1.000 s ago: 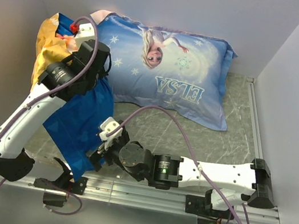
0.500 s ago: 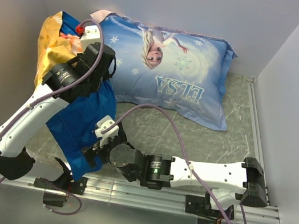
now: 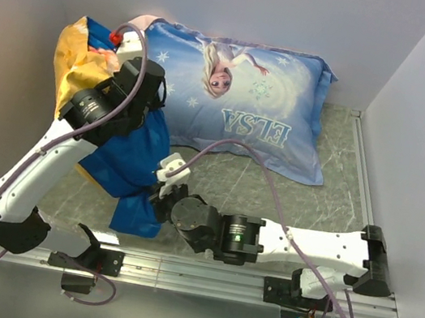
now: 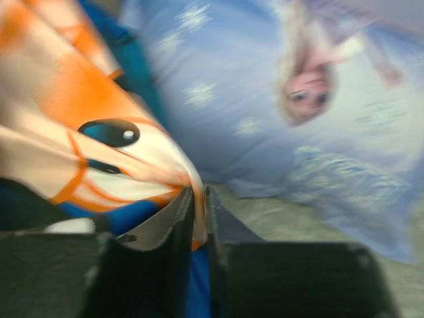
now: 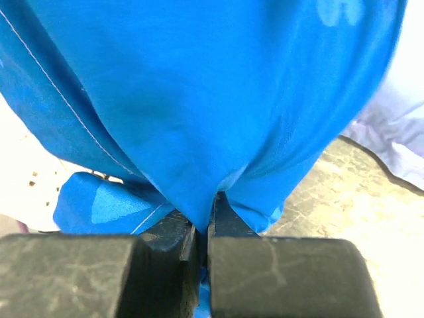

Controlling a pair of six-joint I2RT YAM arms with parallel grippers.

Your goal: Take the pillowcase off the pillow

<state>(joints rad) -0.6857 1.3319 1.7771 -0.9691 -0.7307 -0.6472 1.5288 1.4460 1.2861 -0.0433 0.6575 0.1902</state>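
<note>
The pillowcase [image 3: 126,156] hangs in a bunch at the left, yellow-orange at its top [image 3: 81,66] and blue below. My left gripper [image 3: 122,43] is raised at its upper end. In the left wrist view the left gripper [image 4: 199,193] has its jaws nearly together, with a fold of orange-and-white pillowcase [image 4: 99,152] pinched between them. My right gripper [image 3: 158,189] is low at the case's near end. In the right wrist view the right gripper [image 5: 206,222] is shut on a fold of blue pillowcase [image 5: 199,99]. The pillow is in plain view.
A light blue Elsa-print pillow [image 3: 246,107] lies across the back of the marble table [image 3: 272,194], close beside the left arm. It also fills the left wrist view as a blurred Elsa-print pillow [image 4: 298,99]. Walls stand close on the left, back and right.
My right gripper has gone from open to shut on the blue fabric and has drawn the case's lower end to the right. The left arm has shifted only slightly.
</note>
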